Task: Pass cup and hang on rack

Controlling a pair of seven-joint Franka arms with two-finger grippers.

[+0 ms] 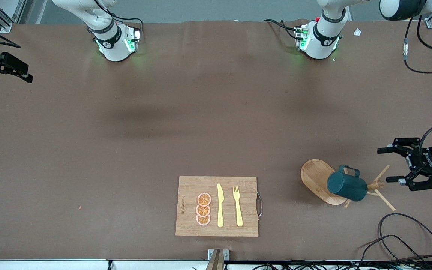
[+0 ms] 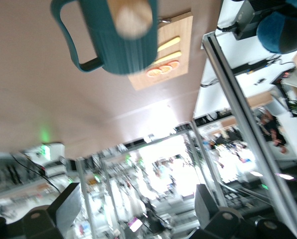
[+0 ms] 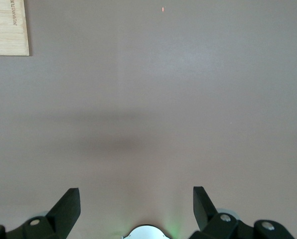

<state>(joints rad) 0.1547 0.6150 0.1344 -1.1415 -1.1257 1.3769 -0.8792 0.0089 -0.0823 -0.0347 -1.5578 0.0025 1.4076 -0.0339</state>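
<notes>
The cup [image 1: 347, 186] hangs on the rack [image 1: 375, 185], its loop handle slipped over a peg so its own weight keeps it there, its body tilted over the rack's oval base [image 1: 315, 176]. The rack stands toward the left arm's end of the bench [image 1: 126, 150].

The left gripper [image 1: 392, 165] sits just beside the pegs, jaws spread and empty, so the hanging looks done.

The right gripper [image 1: 11, 69] waits at the right arm's end of the bench, jaws wide apart over bare surface.

The cutting board [image 1: 218, 206] carries a knife [image 1: 220, 205], a fork [image 1: 237, 206] and orange slices [image 1: 203, 209], laid out neatly. A small print runs along one edge, too fine to read.
</notes>
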